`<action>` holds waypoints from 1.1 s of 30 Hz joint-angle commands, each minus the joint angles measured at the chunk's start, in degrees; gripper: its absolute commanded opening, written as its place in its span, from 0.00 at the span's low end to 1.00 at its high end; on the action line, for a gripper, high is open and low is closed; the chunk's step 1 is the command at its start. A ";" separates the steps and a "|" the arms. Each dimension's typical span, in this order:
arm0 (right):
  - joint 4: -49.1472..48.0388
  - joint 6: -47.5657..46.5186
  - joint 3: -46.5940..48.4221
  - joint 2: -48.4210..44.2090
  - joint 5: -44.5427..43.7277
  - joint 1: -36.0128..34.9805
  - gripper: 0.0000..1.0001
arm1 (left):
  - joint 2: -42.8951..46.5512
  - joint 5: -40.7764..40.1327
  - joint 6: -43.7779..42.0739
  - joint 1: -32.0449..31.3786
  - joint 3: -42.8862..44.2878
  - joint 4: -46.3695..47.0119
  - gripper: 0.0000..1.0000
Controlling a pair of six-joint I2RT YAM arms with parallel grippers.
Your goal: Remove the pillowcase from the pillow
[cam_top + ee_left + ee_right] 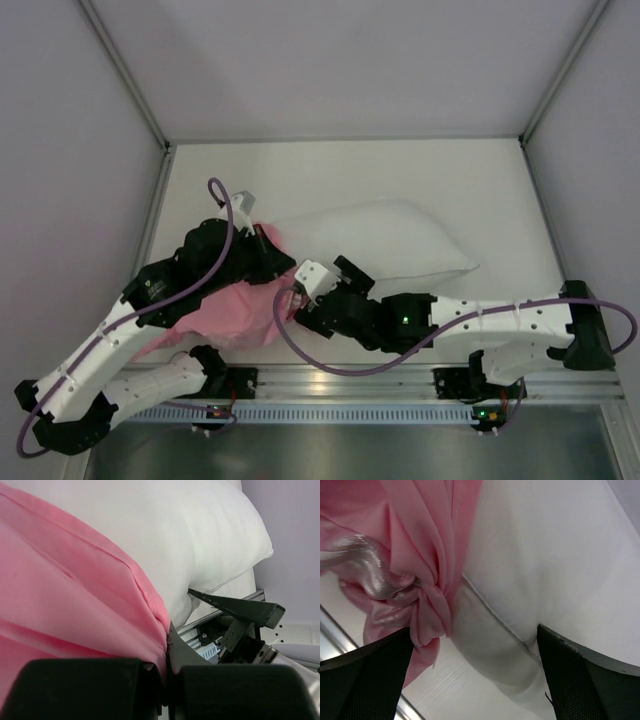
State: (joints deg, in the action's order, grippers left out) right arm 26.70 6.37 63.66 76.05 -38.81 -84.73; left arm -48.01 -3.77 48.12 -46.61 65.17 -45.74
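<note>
The white pillow (380,240) lies across the middle of the table, its right part bare. The pink pillowcase (235,310) is bunched over its left end and spills toward the near edge. My left gripper (268,245) is shut on a fold of the pillowcase (65,580) at its open hem, right beside the pillow (190,530); the jaws (169,645) pinch the cloth. My right gripper (320,278) stands open astride the pillow's near corner (555,555), the gathered pillowcase (420,520) by its left finger. Nothing is clamped between the right gripper's fingertips (475,680).
The white table (300,170) is boxed in by grey walls on three sides. An aluminium rail (400,380) with both arm bases runs along the near edge. Purple cables (225,215) loop over the arms. Both right fingers show in the left wrist view.
</note>
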 commanded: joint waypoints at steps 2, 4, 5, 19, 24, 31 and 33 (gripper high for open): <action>0.65 -11.11 0.59 3.48 -14.07 -0.44 0.99 | 1.69 1.39 -2.50 -0.06 6.64 4.78 0.00; 0.02 -14.18 0.06 4.80 -17.25 0.79 0.99 | 1.69 2.18 -3.12 -0.06 6.99 3.82 0.00; -0.07 -14.80 0.06 5.16 -19.44 0.97 1.00 | 1.43 2.45 -3.38 -0.06 7.17 3.12 0.00; -4.20 -17.10 -3.72 -11.88 -1.63 7.98 1.00 | 4.15 -0.71 -4.96 -0.06 4.80 -4.10 0.00; 0.26 0.51 1.10 -12.95 1.20 16.33 0.99 | 4.15 -0.89 -4.44 -0.06 4.62 -4.01 0.00; 11.97 26.31 0.34 -17.94 20.69 41.20 0.99 | 4.41 -0.71 -3.82 -0.06 4.09 -3.75 0.00; 11.97 28.42 -2.73 -19.88 25.06 44.72 0.99 | 4.59 -1.24 -3.82 -0.06 3.92 -3.66 0.00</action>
State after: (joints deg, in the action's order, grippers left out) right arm 34.52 24.03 63.86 60.12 -24.95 -44.10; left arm -44.86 -4.01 44.23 -46.61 67.40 -54.94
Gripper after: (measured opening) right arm 0.993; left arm 0.012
